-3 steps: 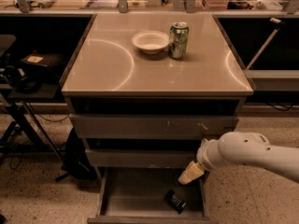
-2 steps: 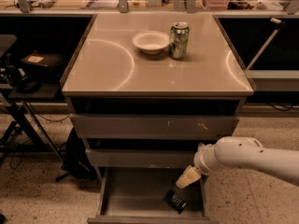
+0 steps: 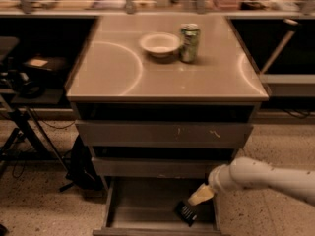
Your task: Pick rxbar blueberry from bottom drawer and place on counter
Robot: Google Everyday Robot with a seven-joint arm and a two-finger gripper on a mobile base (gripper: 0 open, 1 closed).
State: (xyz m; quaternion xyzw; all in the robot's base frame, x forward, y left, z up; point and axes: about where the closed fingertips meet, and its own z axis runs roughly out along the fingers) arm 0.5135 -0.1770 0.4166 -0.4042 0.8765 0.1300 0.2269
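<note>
The rxbar blueberry is a small dark bar with white lettering, lying on the grey floor of the open bottom drawer, toward its right side. My gripper comes in from the right on a white arm and hangs low over the drawer, just above and to the right of the bar. The counter is the glossy beige top above the three drawers.
A white bowl and a green soda can stand on the counter's far middle. The two upper drawers are shut. A dark bag and a stand's legs sit on the floor at left.
My gripper has moved down, closer to the bar in the drawer. The bar has not moved.
</note>
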